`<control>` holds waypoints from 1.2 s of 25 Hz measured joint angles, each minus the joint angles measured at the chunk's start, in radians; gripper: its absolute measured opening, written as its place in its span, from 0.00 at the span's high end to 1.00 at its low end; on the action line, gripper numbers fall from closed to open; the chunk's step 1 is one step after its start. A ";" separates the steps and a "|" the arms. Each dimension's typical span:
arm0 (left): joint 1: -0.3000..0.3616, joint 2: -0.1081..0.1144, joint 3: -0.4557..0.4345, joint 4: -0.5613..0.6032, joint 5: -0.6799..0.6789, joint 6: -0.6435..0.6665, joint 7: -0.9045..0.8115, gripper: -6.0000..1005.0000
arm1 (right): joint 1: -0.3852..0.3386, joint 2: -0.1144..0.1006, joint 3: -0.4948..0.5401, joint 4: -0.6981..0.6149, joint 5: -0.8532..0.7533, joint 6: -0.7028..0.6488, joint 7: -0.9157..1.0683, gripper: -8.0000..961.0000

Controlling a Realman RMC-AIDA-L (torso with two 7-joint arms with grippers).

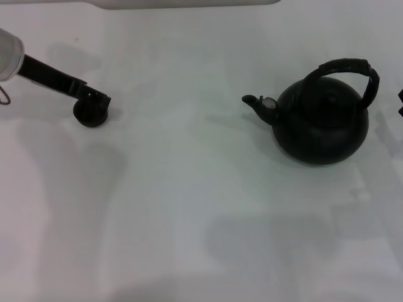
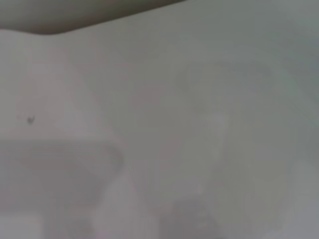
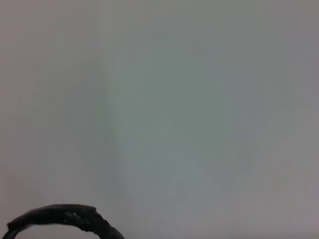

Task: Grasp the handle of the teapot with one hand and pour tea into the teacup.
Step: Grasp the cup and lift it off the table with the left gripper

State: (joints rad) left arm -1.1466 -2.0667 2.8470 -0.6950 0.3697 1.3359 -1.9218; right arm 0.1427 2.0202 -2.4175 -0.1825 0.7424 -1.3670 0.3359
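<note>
The teapot point(image 1: 322, 123) stands upright at the right of the head view, a round matte black pot with its short spout pointing left. Its arched handle point(image 1: 345, 68) rises over the lid; a piece of that handle point(image 3: 65, 217) also shows in the right wrist view. The tiny black teacup point(image 1: 92, 116) sits far to the left on the white table. My left gripper point(image 1: 97, 100) reaches in from the upper left and meets the cup's top rim. Only a dark sliver of my right gripper point(image 1: 400, 104) shows at the right edge, just beyond the teapot and apart from it.
The white table point(image 1: 189, 207) spreads wide between cup and teapot. Its far edge point(image 1: 189, 5) runs along the top of the head view. The left wrist view holds only blurred table surface.
</note>
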 joint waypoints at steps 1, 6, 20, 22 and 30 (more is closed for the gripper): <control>-0.003 0.000 0.000 0.000 0.001 0.000 -0.001 0.20 | 0.000 0.000 0.000 0.000 0.000 0.000 0.000 0.09; -0.007 0.002 0.000 0.000 0.017 0.002 -0.013 0.20 | 0.000 0.000 0.000 0.000 0.000 0.001 0.000 0.09; 0.005 0.000 0.000 -0.001 0.028 -0.004 -0.018 0.20 | 0.012 -0.002 0.000 0.000 0.000 0.006 0.000 0.09; 0.006 0.000 0.000 0.000 0.028 -0.005 -0.018 0.20 | 0.012 -0.002 0.000 0.000 0.000 0.006 0.000 0.09; 0.013 -0.001 0.000 0.004 0.023 -0.014 -0.018 0.20 | 0.012 -0.002 0.000 0.000 0.000 0.006 0.000 0.09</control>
State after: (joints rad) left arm -1.1339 -2.0679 2.8471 -0.6909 0.3930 1.3218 -1.9399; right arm 0.1549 2.0187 -2.4175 -0.1826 0.7424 -1.3606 0.3359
